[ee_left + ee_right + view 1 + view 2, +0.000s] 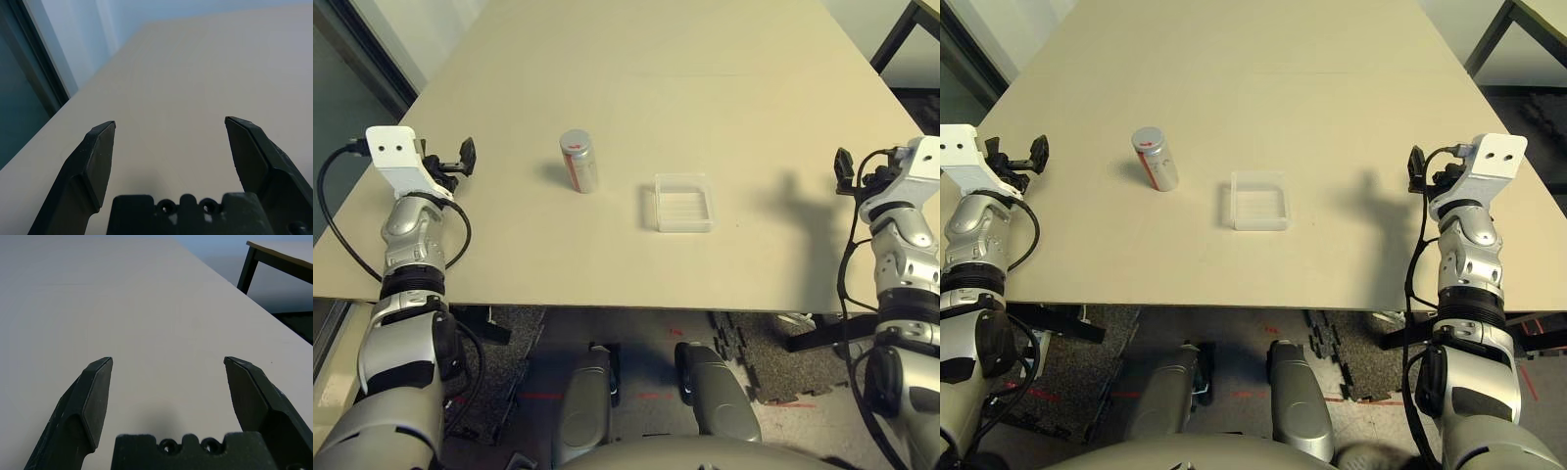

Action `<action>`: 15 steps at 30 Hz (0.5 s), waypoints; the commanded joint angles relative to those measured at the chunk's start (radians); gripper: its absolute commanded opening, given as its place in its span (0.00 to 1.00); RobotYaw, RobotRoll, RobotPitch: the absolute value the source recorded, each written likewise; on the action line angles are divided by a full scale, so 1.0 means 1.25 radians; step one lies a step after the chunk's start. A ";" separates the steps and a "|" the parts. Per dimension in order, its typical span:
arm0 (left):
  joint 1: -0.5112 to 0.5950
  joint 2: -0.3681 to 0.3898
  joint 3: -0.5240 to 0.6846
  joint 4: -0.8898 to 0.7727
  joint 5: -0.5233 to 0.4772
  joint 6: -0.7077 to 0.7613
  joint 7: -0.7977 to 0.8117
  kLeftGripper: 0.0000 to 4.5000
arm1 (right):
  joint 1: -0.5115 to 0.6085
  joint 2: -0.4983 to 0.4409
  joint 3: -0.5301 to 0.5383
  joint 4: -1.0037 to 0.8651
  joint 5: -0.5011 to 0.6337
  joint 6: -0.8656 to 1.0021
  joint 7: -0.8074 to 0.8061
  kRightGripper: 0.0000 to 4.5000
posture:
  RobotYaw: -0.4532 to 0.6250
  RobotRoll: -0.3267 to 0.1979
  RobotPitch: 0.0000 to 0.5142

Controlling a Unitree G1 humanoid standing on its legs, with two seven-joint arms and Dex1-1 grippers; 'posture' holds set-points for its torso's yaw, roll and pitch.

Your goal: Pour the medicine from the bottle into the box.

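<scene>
Bottle (579,163) standing upright, capped, on the bench (607,88), left of the clear box (684,226); both claws, left (169,120) and right (168,358), gaping empty. Risks: a careless grasp toppling the narrow bottle; hasty tilting scattering medicine past the box's low walls.

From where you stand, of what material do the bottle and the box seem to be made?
The bottle: probably metal or coated card, silver-grey with a soft sheen, a red-and-white label around it. The box: likely clear plastic, smooth and glossy, since the table shows through it and its rims catch light.
</scene>
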 commanded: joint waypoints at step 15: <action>-0.006 0.024 -0.078 -0.043 0.014 0.035 -0.201 0.99 | -0.002 -0.045 0.019 -0.121 0.045 0.123 0.085 1.00 | 0.36 0.62 0.40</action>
